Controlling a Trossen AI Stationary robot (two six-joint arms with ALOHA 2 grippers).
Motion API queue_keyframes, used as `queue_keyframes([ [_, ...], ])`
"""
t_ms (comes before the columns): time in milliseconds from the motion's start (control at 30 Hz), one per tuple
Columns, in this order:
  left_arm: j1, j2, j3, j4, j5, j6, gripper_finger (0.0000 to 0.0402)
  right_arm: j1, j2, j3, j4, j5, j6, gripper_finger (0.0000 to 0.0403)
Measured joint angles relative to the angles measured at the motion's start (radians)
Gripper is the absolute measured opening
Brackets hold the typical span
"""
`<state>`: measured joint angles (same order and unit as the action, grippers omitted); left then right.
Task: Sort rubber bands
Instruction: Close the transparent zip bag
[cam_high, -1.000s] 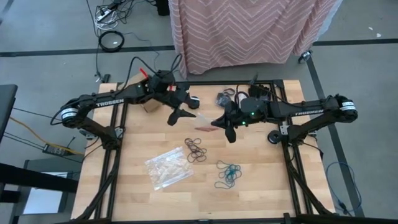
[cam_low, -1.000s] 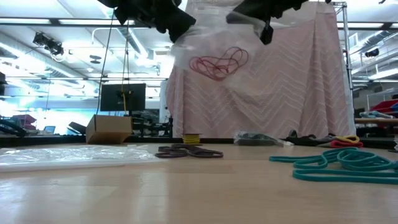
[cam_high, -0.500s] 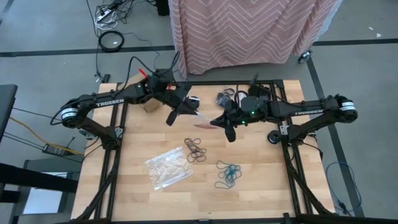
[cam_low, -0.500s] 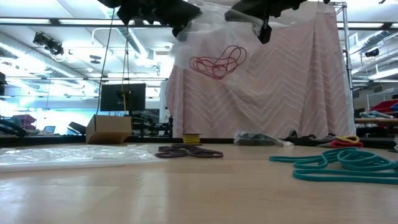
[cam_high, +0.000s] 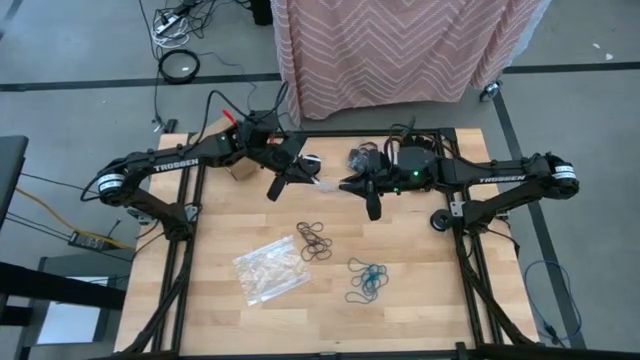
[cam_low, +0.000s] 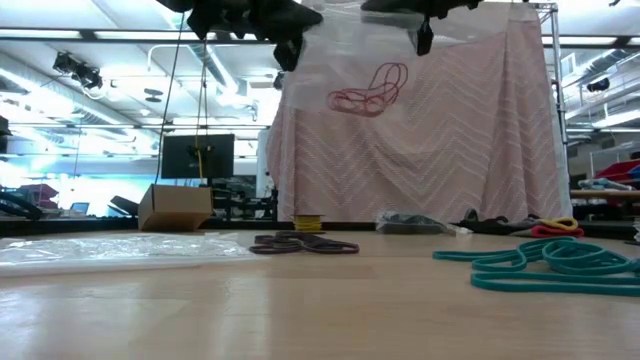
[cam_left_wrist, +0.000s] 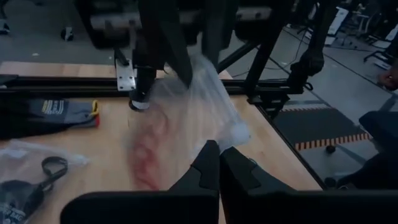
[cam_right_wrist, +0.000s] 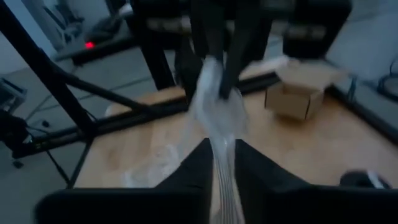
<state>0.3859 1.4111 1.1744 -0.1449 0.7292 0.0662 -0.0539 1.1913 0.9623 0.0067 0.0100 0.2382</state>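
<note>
A clear plastic bag (cam_low: 335, 60) with red rubber bands (cam_low: 368, 90) in it hangs high above the table between both grippers. My left gripper (cam_high: 300, 178) is shut on one end and my right gripper (cam_high: 350, 187) holds the other; the bag (cam_left_wrist: 186, 106) stretches between them. Loose brown rubber bands (cam_high: 314, 242) and teal rubber bands (cam_high: 366, 278) lie in two small heaps on the wooden table below. My left gripper pinches a bunched edge of the bag (cam_left_wrist: 214, 138) between its two fingers, coming level from the table's left. The bag is clear of the table and stretches away toward the other gripper. My right gripper has a gathered strip of the bag (cam_right_wrist: 221, 146) between its two slightly parted fingers, coming level from the table's right. The strip fills the gap between them. The bag runs on, drawn out, to the left gripper (cam_right_wrist: 217, 56).
A second clear bag (cam_high: 270, 270) lies flat on the table's near left part. A small cardboard box (cam_high: 240, 170) stands by the left arm. A bag of black bands (cam_high: 362, 156) sits at the far edge. A pink patterned cloth (cam_high: 400, 50) hangs beyond the table.
My left gripper has shut on the bag's edge and rolled a little, staying in place. My right gripper has risen slightly toward the far edge. The bag has been drawn up with it, and the red bands hang higher and nearer the right gripper than before.
</note>
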Motion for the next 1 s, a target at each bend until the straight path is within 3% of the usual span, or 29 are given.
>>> queue_keyframes([
  [233,0.001,0.0,0.0,-0.007,-0.026,-0.031,0.0001,-0.01,0.017,-0.001,0.079,0.004,-0.022,0.0172],
  [367,0.013,-0.003,0.0,0.023,-0.029,-0.059,0.0001,0.002,0.017,0.002,0.129,0.05,-0.009,0.0204],
  [600,0.005,-0.004,0.0,0.046,-0.029,-0.081,0.0,0.002,0.035,0.001,0.134,0.109,-0.083,0.0188],
  [1000,-0.03,0.009,0.0,0.071,-0.029,-0.099,0.0,-0.031,0.139,0.063,0.19,-0.016,-0.098,0.0154],
])
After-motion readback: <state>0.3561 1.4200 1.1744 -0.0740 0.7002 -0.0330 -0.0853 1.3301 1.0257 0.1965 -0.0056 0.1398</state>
